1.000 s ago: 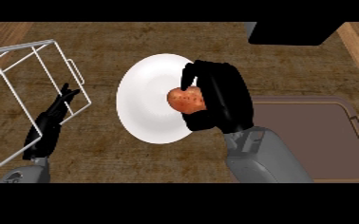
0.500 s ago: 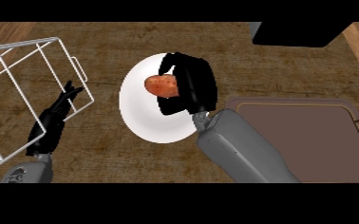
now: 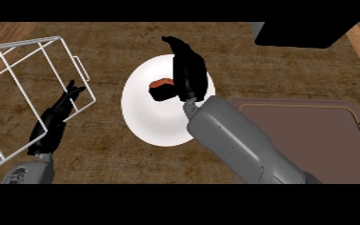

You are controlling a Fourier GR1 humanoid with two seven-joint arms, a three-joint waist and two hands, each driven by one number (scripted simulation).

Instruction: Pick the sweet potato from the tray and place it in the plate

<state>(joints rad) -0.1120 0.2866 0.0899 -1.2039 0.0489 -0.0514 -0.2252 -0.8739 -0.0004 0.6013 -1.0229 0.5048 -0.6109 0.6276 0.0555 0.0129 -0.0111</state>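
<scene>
Editor: Position of the orange sweet potato [image 3: 162, 83], please.

Reporter: Over the round white plate [image 3: 151, 124], left of its middle, in the robot's black right hand [image 3: 190, 74]. Only the top of the sweet potato shows. A black thumb [image 3: 163, 94] curls across its near side and hides the rest. Whether it touches the plate cannot be told from the head view.

Editor: And the rest of that hand?

Reporter: Its longer fingers [image 3: 174, 45] stretch straight toward the plate's far edge and past the rim, over the brown wooden table [image 3: 126, 43]. The grey right forearm [image 3: 232, 138] comes in from the lower right and covers the plate's right side.

Editor: The tray?

Reporter: The flat brown tray [image 3: 309, 119] with rounded corners lies on the table just beside the plate, to its right, partly under the forearm.

Editor: The left side?

Reporter: The black left hand [image 3: 53, 119] rests low at the left, fingers straight and relaxed, holding nothing. It shows against a white wire rack [image 3: 42, 57] at the table's left edge, well apart from the plate. A dark box [image 3: 306, 33] sits at the far right corner.
</scene>
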